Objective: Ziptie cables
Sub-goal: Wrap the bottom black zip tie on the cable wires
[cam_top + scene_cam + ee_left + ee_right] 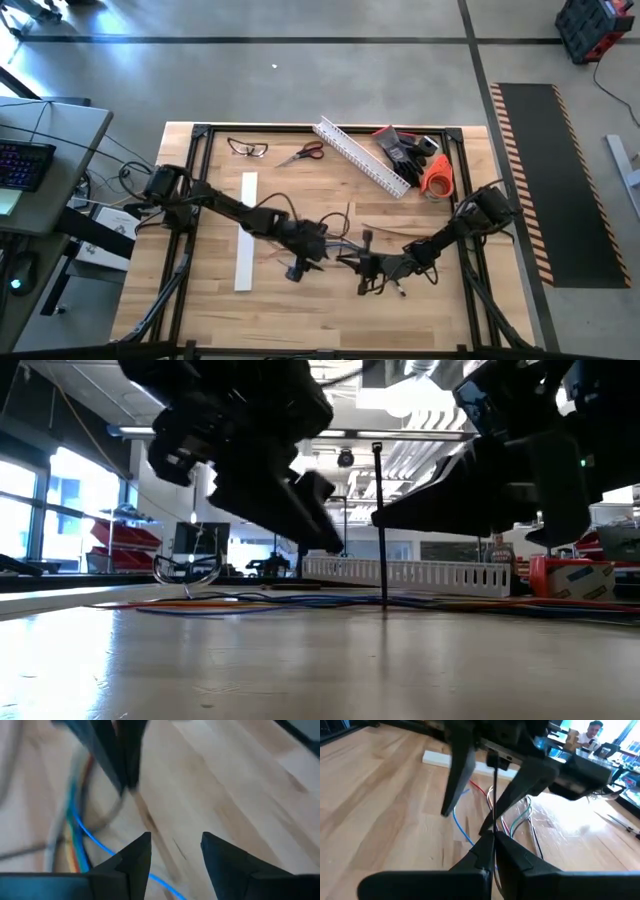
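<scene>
Here the right gripper (pixel 492 837) had its fingers pinched on an upright ziptie (pixel 380 525); the left gripper (pixel 172 851), fingers parted and apparently empty, hovered just beside it above the cables (pixel 520 817) on the desk (pixel 300 200).

I stood in a workshop: concrete floor (pixel 300 70), hazard-striped mat (pixel 545 180) at three o'clock, red parts bins (pixel 110 545), exposed ceiling ducts (pixel 420 450).
</scene>
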You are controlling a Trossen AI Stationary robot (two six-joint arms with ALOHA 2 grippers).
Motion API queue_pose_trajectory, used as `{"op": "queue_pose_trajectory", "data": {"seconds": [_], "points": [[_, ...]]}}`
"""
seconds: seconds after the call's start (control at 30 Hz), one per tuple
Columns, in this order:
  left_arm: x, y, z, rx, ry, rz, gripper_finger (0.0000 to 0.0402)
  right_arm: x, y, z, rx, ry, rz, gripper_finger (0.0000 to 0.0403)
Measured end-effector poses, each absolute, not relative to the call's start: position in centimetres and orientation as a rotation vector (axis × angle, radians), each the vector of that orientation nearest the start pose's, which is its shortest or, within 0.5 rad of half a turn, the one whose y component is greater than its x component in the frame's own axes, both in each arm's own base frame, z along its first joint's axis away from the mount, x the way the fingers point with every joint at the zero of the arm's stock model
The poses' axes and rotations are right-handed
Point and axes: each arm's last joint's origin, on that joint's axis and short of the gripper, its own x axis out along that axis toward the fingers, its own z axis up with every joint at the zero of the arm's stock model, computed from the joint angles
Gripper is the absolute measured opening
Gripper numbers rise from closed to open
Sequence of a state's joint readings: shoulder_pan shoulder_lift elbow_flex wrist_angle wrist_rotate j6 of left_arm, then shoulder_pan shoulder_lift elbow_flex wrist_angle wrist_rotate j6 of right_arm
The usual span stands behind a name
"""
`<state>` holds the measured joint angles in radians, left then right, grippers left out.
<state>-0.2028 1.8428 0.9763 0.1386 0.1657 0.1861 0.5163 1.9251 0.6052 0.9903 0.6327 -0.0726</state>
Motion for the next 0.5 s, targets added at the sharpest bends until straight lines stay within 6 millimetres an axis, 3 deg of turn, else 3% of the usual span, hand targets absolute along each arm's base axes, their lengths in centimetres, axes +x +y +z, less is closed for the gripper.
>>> {"op": "queue_pose_trajectory", "data": {"seconds": [0.23, 0.5], "points": [[35.2, -9.9, 14.5, 0.202, 0.501, -0.342, 0.0157, 28.2, 14.5, 9.9, -0.228, 0.284, -0.094, 0.0000], [34.8, -10.4, 15.0, 0.167, 0.329, -0.269, 0.0156, 28.1, 14.6, 9.8, -0.210, 0.283, -0.095, 0.0000]]}}
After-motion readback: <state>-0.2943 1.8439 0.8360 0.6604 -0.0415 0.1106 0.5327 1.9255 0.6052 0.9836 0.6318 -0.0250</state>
